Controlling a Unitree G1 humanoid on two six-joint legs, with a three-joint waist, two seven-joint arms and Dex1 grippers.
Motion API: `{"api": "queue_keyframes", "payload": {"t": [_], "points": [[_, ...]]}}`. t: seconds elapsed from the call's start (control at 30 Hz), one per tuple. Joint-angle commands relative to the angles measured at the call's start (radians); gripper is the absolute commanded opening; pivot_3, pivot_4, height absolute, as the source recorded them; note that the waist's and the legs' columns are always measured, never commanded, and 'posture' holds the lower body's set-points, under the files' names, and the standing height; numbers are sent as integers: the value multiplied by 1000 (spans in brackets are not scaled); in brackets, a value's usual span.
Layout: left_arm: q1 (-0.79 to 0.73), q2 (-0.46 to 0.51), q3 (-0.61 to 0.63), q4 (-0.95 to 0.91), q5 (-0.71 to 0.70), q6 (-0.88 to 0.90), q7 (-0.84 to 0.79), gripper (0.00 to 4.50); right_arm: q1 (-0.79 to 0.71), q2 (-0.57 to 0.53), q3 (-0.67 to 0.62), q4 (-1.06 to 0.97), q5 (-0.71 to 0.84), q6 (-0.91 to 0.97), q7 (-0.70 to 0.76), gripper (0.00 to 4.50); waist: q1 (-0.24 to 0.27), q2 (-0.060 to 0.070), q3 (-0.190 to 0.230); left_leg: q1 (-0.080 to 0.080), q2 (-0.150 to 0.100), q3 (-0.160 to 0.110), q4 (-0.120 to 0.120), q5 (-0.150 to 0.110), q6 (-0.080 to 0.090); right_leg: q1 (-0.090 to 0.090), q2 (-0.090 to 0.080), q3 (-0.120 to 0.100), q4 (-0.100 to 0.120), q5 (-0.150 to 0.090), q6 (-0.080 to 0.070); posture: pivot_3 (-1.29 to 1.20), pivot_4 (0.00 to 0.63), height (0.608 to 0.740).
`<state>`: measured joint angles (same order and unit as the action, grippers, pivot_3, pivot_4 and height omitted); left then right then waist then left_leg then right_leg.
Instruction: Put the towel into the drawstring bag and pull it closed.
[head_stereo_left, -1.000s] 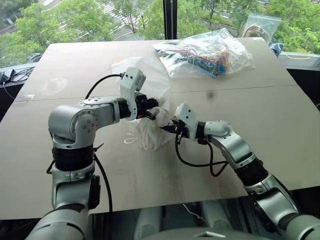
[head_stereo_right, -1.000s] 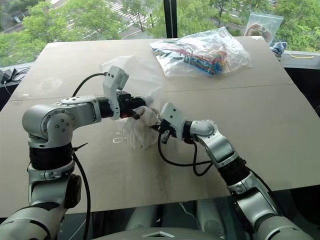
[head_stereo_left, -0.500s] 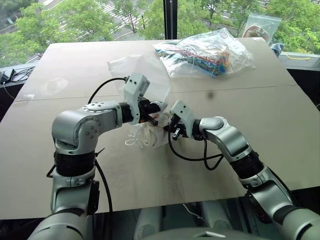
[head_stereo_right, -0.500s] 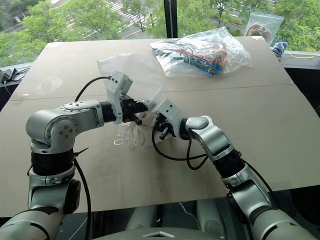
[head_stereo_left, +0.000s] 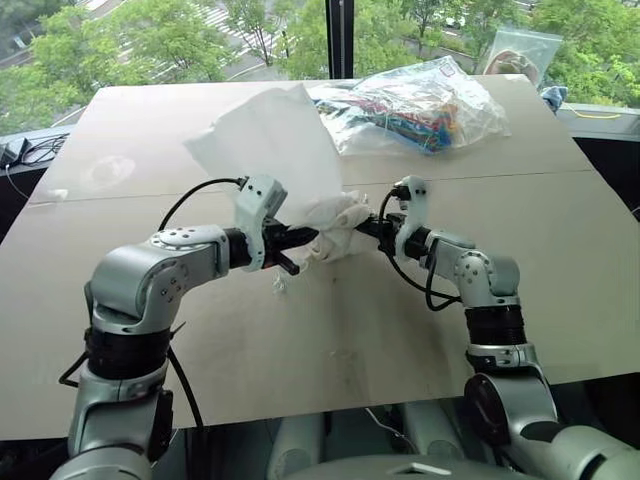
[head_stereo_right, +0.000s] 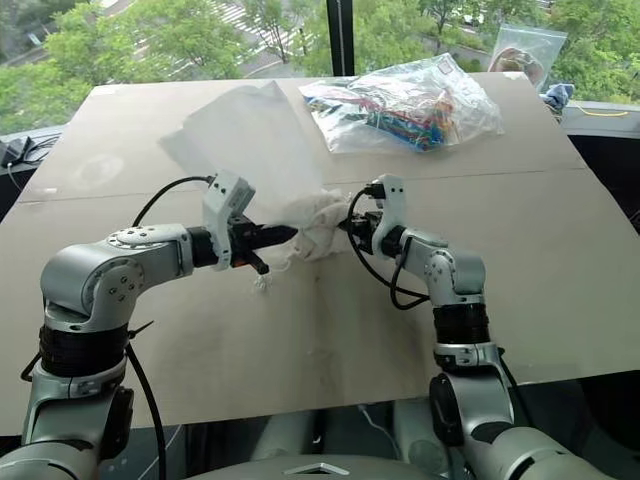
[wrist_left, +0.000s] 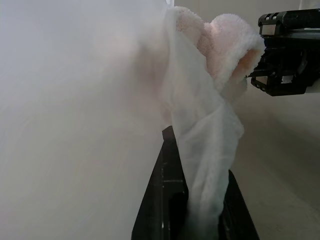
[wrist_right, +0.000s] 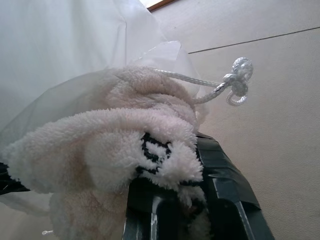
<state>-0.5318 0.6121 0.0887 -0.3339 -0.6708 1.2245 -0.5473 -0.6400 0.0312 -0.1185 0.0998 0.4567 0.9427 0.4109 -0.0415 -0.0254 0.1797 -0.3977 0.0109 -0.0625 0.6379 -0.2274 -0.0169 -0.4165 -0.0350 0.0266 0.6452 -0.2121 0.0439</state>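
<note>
Standing by a pale wood counter w/ big windows and green trees behind; clear plastic bag of colourful bits sits at the far side. Both arms meet mid-counter, above it. Left tool is pinched on the drawstring bag, whose thin fabric billows up and back over that arm. Right tool is clamped on the towel, a rumpled bundle btwn the two tools at the bag's mouth. Right wrist view adds the knotted white cord and a black mark on the towel; left wrist view shows bag fabric trapped btwn the black fingers.
</note>
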Motion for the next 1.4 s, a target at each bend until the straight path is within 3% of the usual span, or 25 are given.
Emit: {"api": "queue_keyframes", "payload": {"t": [0.03, 0.13, 0.33, 0.5, 0.63, 0.9, 1.07, 1.23, 1.4], "points": [[-63, -44, 70, -6, -66, 56, 25, 0, -18, 11, 3, -56, 35, -19, -9, 18, 0, 0, 0, 0, 0, 0, 0, 0, 0, 0, 0, 0, 0, 0, 0, 0, 150, 740], [-107, -90, 90, -5, -92, 96, 59, 0, -11, 26, 91, -76, -7, -98, 5, 18, 0, 0, 0, 0, 0, 0, 0, 0, 0, 0, 0, 0, 0, 0, 0, 0, 150, 740], [-156, -134, 92, -4, -101, 116, 102, 0, 26, -39, 400, -64, -206, -342, 108, 18, -3, 0, 0, 0, 0, 0, 0, 0, 0, 0, 0, 0, 0, 0, 0, 0, 150, 740], [-156, -154, 83, -23, -107, 115, 115, 0, -8, -56, 470, 20, -298, -465, 123, 18, -2, 0, 0, 0, 0, 0, 0, 0, 0, 0, 0, 1, 0, 0, 0, 0, 150, 740], [-139, -157, 94, -41, -131, 120, 104, 0, -29, 0, 392, 91, -246, -490, 117, 18, 0, 0, 0, 0, 0, 0, 0, 0, 0, 0, 0, 0, 0, 0, 0, 0, 150, 740], [-14, -99, 115, -133, -209, 159, 70, 0, -78, 157, 54, 238, 99, -407, 140, 18, 3, 0, 0, 0, 0, 0, 0, 0, 0, 0, 0, 0, -1, 0, 0, 0, 150, 740], [51, -109, 168, -150, -236, 124, 94, 0, -64, 157, 21, 181, 220, -340, 174, 18, 0, 0, 0, 0, 0, 0, -1, 0, 0, 0, 0, 0, -1, 0, 0, 0, 150, 740], [-64, -208, 305, -52, -336, 95, 173, 0, 3, 114, 17, 60, 310, -245, 174, 18, 4, 0, 0, 0, 0, -1, 0, 0, 0, 1, 0, -1, -1, 0, 0, 0, 150, 740], [-185, -248, 428, 85, -503, 165, 303, 0, 51, 76, -16, -24, 355, -196, 126, 18, 1, 0, 0, 0, 0, -1, 0, 0, 0, 1, 0, -1, -1, 0, 0, 0, 150, 740]]}}
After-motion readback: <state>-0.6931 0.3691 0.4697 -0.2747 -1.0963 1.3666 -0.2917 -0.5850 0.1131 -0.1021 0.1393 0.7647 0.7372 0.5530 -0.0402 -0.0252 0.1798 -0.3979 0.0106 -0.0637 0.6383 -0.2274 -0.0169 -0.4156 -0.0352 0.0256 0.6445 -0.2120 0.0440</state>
